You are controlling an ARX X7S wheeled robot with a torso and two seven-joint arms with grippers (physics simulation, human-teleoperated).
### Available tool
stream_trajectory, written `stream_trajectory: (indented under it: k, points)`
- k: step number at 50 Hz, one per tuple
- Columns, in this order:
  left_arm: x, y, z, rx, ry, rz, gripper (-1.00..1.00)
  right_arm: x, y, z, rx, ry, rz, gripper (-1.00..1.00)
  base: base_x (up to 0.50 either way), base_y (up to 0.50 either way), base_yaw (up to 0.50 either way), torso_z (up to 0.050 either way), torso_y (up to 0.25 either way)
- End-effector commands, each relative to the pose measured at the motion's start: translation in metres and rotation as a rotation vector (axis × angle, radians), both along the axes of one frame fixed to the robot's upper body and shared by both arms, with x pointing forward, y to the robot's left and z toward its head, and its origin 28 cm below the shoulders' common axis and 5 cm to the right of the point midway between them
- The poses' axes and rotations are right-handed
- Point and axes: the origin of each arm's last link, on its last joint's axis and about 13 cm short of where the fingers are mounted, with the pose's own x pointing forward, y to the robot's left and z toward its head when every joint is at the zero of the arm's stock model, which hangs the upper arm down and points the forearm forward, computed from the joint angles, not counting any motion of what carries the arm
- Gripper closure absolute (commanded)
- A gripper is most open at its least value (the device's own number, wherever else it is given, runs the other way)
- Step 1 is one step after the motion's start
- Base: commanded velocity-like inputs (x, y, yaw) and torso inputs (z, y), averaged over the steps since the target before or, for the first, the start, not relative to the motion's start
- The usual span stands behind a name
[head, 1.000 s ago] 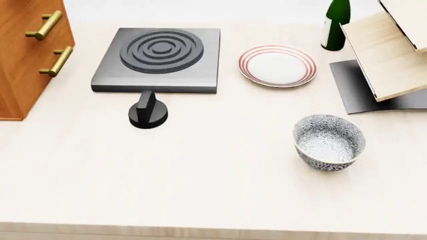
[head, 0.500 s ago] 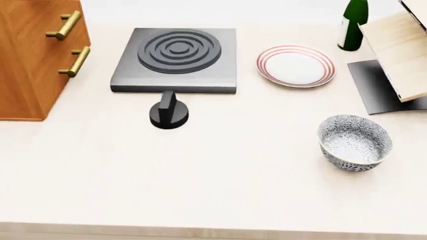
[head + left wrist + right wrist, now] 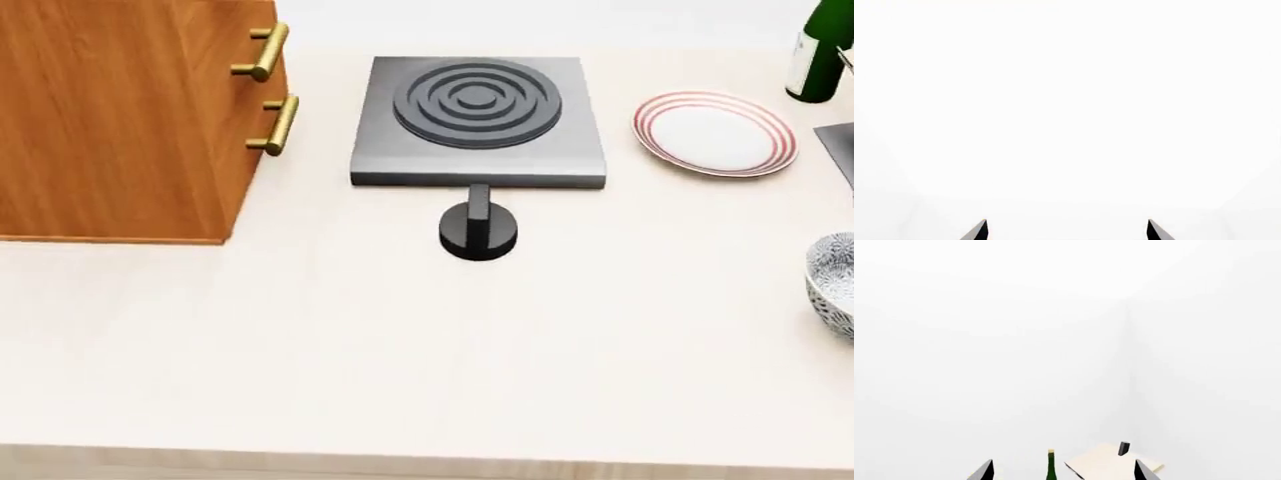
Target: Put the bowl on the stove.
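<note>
Only the left part of the grey-patterned white bowl (image 3: 835,290) shows, cut by the right edge of the head view, standing on the pale counter. The dark grey square stove (image 3: 475,120) with raised burner rings lies at the back middle, nothing on it. Neither arm appears in the head view. My left gripper (image 3: 1066,231) is open, its two fingertips wide apart against blank white. The right gripper (image 3: 1063,471) is also open and holds nothing, raised and facing a white wall.
A black round knob (image 3: 477,229) stands just in front of the stove. A wooden drawer cabinet (image 3: 127,115) with brass handles fills the back left. A red-rimmed white plate (image 3: 715,133) and a green bottle (image 3: 817,52) (image 3: 1051,466) are at the back right, beside a pale wooden board (image 3: 1111,463).
The head view has swung left: stove, knob, plate and bowl all slid right in the picture, the bowl now half out of frame, and more of the cabinet shows.
</note>
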Motion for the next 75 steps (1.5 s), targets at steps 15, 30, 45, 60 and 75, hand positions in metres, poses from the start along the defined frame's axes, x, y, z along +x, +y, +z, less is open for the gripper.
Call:
stream_trajectory:
  k: [15,30,45,60,75]
  points:
    - [0.0004,-0.0003,-0.0013,0.001,0.005,-0.004,-1.00,0.0026,0.0052,-0.0027,-0.032,0.030,0.029,-1.00,0.00,0.01,0.00,0.000,0.000]
    - [0.0006,-0.0005,-0.0019,0.002,0.008,-0.006,-1.00,0.0003,0.0054,-0.0028,-0.017,0.015,0.068,-1.00,0.04,0.00,0.00,0.000,0.000]
    - [0.0015,-0.0008,-0.0029,0.005,0.011,-0.008,-1.00,0.0012,0.0054,-0.0044,-0.014,0.023,0.074,-1.00,0.49,0.00,0.00,0.000,0.000]
    - [0.0017,-0.0009,-0.0037,0.006,0.013,-0.009,-1.00,0.0011,0.0065,-0.0052,-0.033,0.028,0.082,-1.00,0.50,0.00,0.00,0.000,0.001]
    - [0.0017,-0.0008,-0.0037,0.005,0.014,-0.010,-1.00,0.0011,0.0071,-0.0064,-0.035,0.036,0.089,-1.00,0.50,0.00,0.00,0.000,0.001]
